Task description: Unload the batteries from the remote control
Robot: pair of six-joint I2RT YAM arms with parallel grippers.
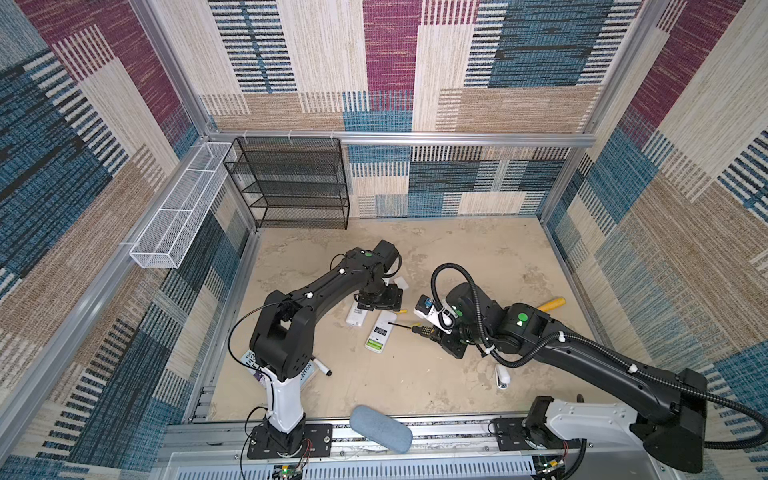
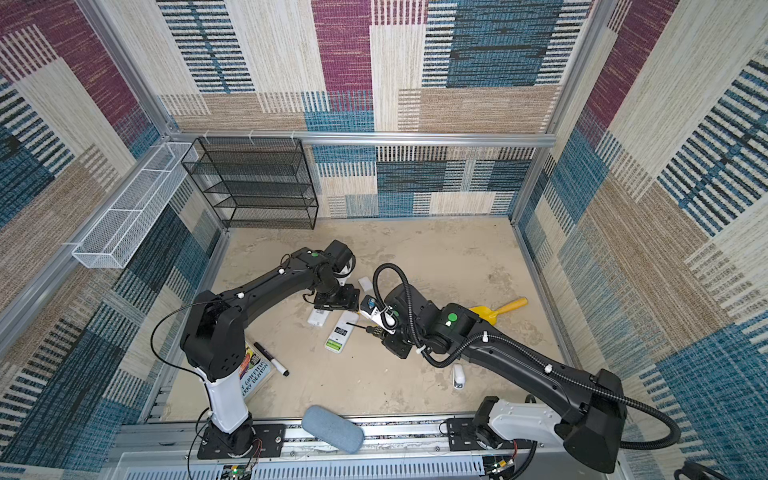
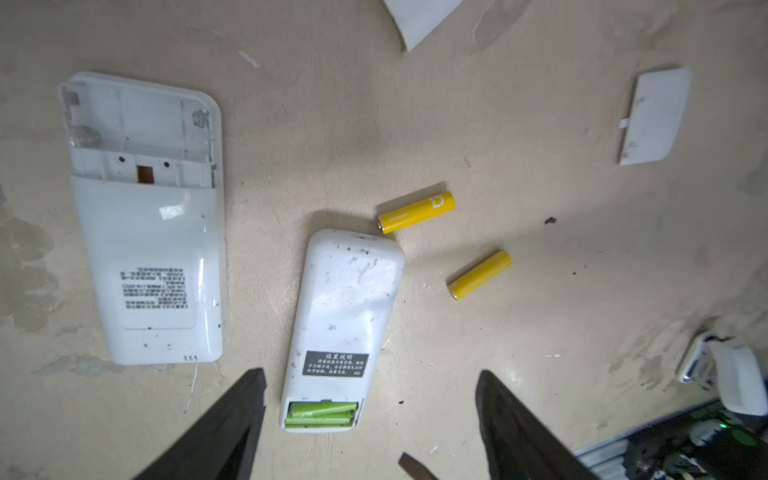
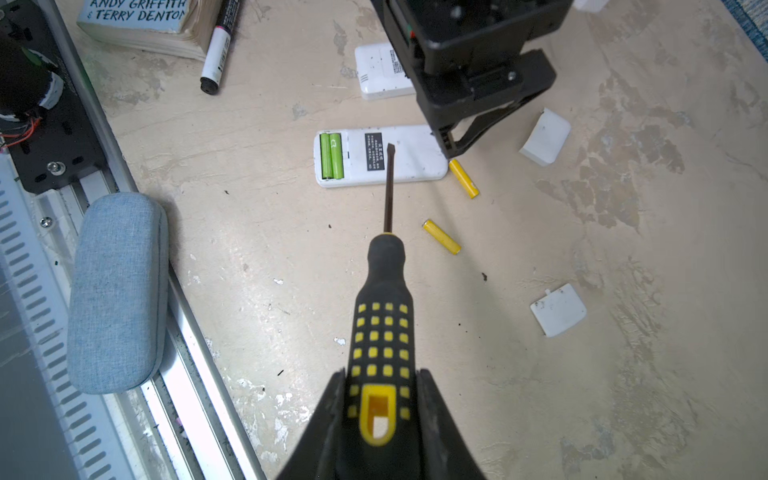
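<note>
A small white remote control [image 3: 345, 299] lies face down, its end compartment open with two yellow-green batteries [image 3: 320, 413] inside, the upper one tilted. Two yellow batteries [image 4: 441, 237] [image 4: 463, 178] lie loose on the floor beside it. My left gripper [image 3: 370, 374] hovers open over the remote, a finger on either side and nothing between them. My right gripper [image 4: 382, 374] is shut on the black-and-yellow screwdriver [image 4: 382, 316], whose tip sits over the remote's black label. In both top views the remote [image 1: 380, 332] [image 2: 340, 332] lies just below the left gripper.
A larger white remote [image 3: 149, 216] with an empty compartment lies alongside. Loose white covers [image 4: 559, 309] [image 4: 545, 137] rest on the floor. A book [image 4: 137, 20], a marker [image 4: 218, 50], a blue-grey case [image 4: 116, 291] on the front rail, a yellow scoop [image 1: 550, 304] and a black mesh shelf [image 1: 291, 183] stand around.
</note>
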